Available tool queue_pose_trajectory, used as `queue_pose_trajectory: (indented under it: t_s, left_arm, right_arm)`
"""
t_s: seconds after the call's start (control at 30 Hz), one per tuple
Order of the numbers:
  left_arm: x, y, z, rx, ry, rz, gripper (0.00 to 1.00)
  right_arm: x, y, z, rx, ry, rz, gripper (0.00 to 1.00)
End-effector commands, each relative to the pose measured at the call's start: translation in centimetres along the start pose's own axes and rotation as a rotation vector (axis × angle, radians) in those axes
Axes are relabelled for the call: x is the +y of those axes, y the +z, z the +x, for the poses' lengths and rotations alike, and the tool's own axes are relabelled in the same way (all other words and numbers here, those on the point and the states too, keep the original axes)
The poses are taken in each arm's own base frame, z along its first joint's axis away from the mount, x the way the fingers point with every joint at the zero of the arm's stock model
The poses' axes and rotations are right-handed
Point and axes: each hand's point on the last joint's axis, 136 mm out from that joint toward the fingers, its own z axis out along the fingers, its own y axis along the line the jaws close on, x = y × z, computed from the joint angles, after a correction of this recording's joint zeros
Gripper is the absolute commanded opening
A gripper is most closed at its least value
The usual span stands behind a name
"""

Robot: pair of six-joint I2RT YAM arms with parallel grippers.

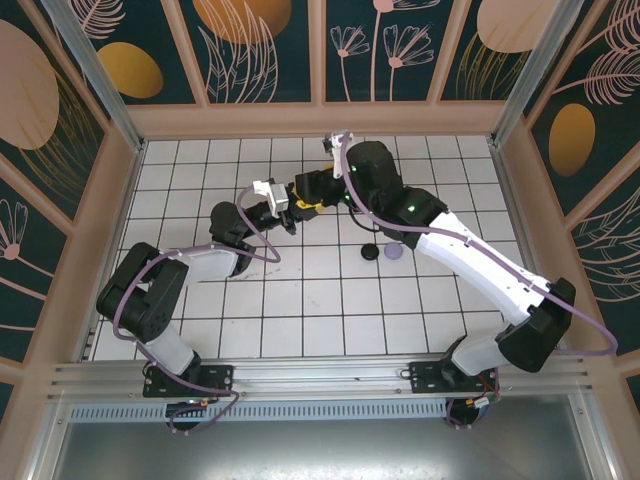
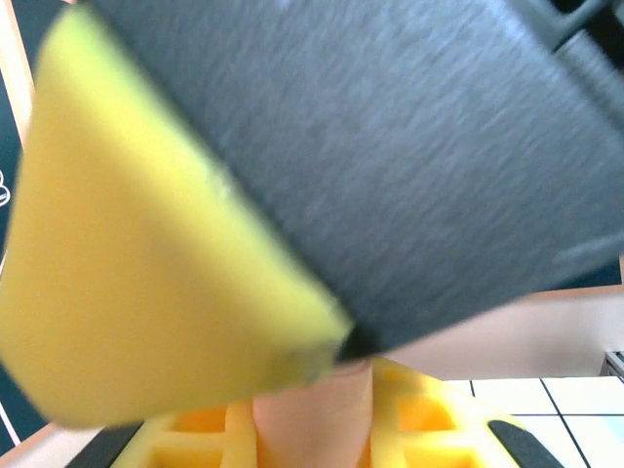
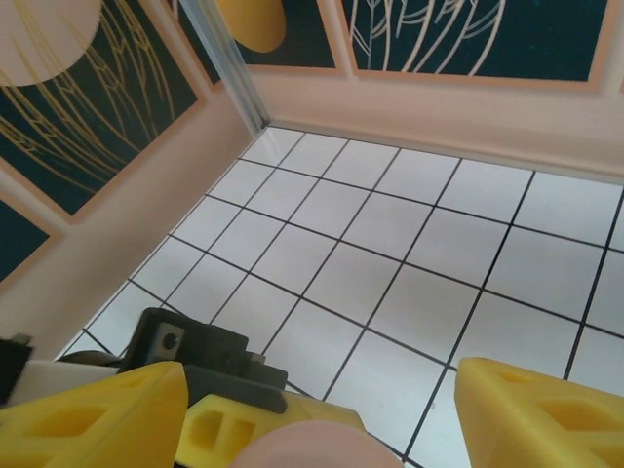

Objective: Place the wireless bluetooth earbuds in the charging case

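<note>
Jaws of my left pincer [image 1: 288, 213] are clamped tight on a pink rounded piece [image 2: 312, 414], over the tiled floor [image 1: 300, 300] toward the back rows. Whether that piece is a case or a bud I cannot tell. Close against it on the right is my right pincer [image 3: 322, 380], jaws spread wide and gripping nothing. Its yellow fingers [image 3: 546, 409] stand either side of the pink piece, which sits low between them, about midway. Further right, on the tiles beside my right forearm, lie a black disc case [image 1: 370, 252] and, just beside it, a lavender disc case [image 1: 394, 250]. The earbuds themselves are too small for me to pick out.
</note>
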Motion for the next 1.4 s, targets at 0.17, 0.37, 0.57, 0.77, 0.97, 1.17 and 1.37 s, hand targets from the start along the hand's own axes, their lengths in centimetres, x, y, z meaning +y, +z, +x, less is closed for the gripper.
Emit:
queue_pose_trajectory:
  t_s: [0.17,0.37,0.57,0.77,0.97,1.17,1.37]
  left_arm:
    - [0.7,0.5,0.0,-0.017,0.036,-0.024,0.0]
    - [1.9,0.4,1.7,0.044,0.054,-0.084,0.0]
    - [2.4,0.4,2.7,0.074,0.067,-0.103,0.0]
    - [2.5,0.7,2.4,0.072,0.075,-0.095,0.0]
    - [2.4,0.8,2.3,0.07,0.071,-0.085,0.0]
    - [2.5,0.8,2.2,0.067,0.071,-0.087,0.0]
    - [2.4,0.9,2.0,0.063,0.075,-0.082,0.0]
  right_arm:
    - [0.6,-4.2,-5.3,-0.161,0.086,-0.071,0.75]
    - [0.0,-5.3,-5.8,-0.161,0.14,-0.07,0.71]
    - [1.4,-3.9,-3.8,-0.034,0.167,-0.149,0.34]
    - [1.8,-2.2,-1.9,0.041,0.18,-0.181,0.11]
    - [1.9,-0.6,-0.7,0.081,0.19,-0.204,0.07]
    - [1.4,0.3,0.0,0.096,0.192,-0.185,0.07]
    - [0.1,0.9,1.2,0.117,0.201,-0.147,0.07]
